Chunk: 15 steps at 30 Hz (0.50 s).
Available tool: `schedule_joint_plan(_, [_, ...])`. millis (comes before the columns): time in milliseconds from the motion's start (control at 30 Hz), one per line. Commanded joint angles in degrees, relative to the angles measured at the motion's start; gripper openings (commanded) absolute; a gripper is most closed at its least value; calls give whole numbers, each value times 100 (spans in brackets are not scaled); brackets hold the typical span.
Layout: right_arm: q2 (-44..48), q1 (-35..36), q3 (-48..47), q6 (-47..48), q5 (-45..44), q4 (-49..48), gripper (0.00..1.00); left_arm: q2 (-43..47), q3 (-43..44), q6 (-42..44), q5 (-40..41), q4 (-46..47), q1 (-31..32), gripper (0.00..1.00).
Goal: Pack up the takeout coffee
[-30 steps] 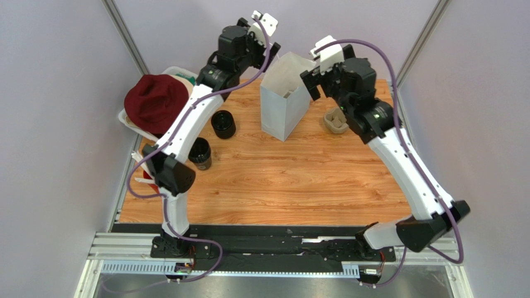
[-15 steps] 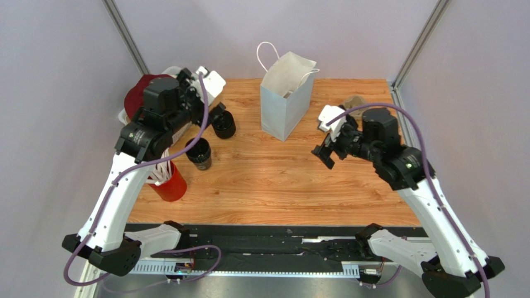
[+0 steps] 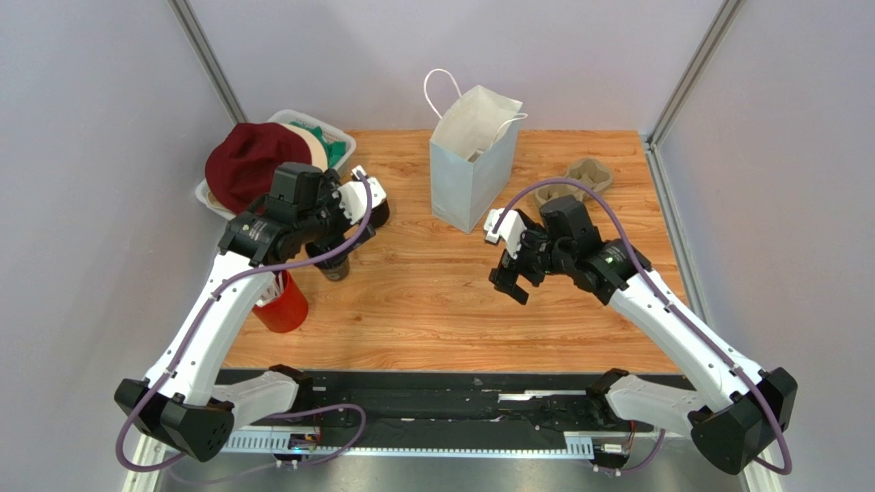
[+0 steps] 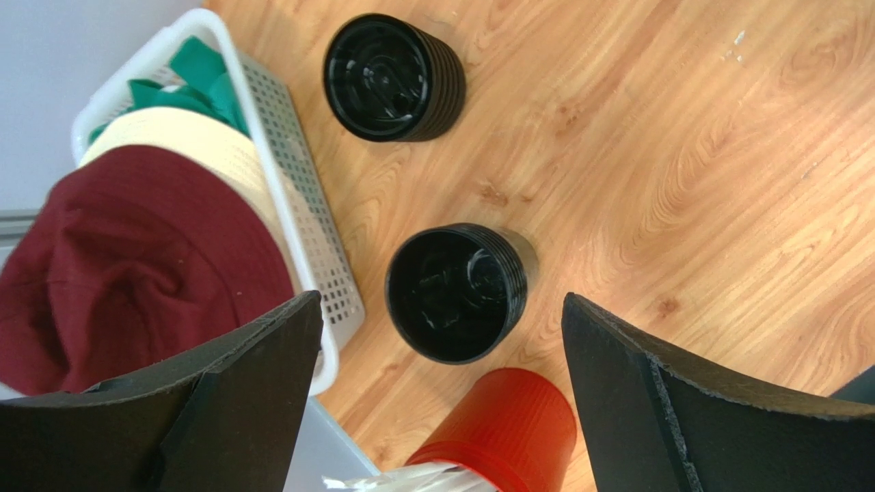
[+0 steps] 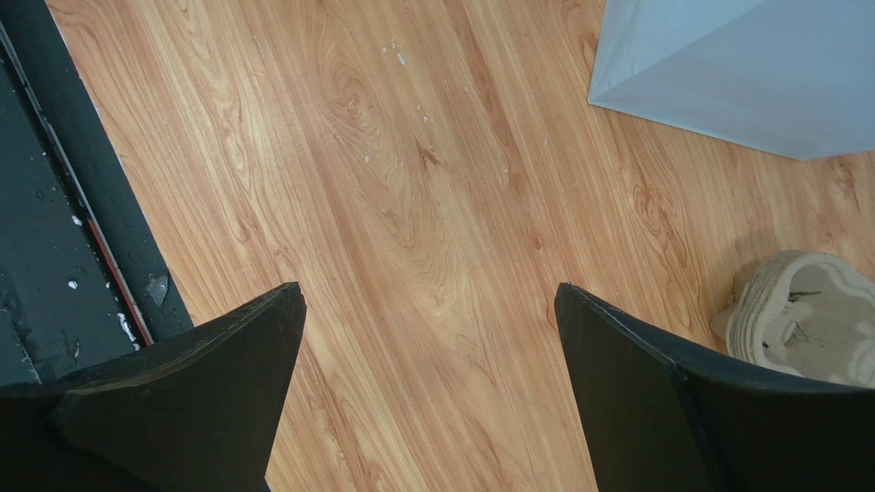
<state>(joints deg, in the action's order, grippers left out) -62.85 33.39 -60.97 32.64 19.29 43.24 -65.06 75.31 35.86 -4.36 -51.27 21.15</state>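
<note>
My left gripper (image 4: 440, 298) is wide open and holds nothing. It hangs over the takeout coffee cup (image 4: 457, 292), which stands upright, mouth up, by the table's left edge. In the wrist view the cup shows between my fingers, with no contact visible. A second black cup (image 4: 390, 77) stands farther back, apart from the first. The red cup (image 4: 498, 431) is just beside the coffee on the near side. The white basket (image 4: 298, 236) with the maroon hat (image 4: 134, 267) is at the far left corner. My right gripper (image 5: 427, 288) is also spread wide and empty, over bare wood mid-table. The pale-blue paper bag (image 3: 467, 164) stands upright at the far edge, and the pulp tray (image 3: 583, 182) is toward the far right corner.
</note>
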Motion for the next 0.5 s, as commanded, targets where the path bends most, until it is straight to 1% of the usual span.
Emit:
schedule_joint_plan(0, [-78, 185, 182, 119, -381, -632, 99, 98, -420, 176, -188, 159, -93, 94])
schedule_joint_plan(100, [-192, 501, 287, 216, -758, -729, 99, 151, -710, 80, -13, 545, -155, 93])
schedule_joint_plan(167, [-315, 625, 323, 242, -944, -765, 99, 247, -903, 36, 276, 819, -181, 94])
schedule_joint_plan(233, [-420, 739, 323, 251, -1076, -774, 99, 300, -974, 44, 348, 1109, -207, 94])
schedule_joint_plan(333, [-456, 862, 322, 295, -1260, -774, 99, 406, -1141, -70, 138, 1478, -251, 95])
schedule_joint_plan(400, [-456, 941, 323, 295, -1436, -800, 99, 564, -1316, -263, -178, 1802, -260, 95])
schedule_joint_plan(467, [-448, 959, 323, 287, -1489, -800, 99, 748, -1518, -229, -416, 1927, -260, 95])
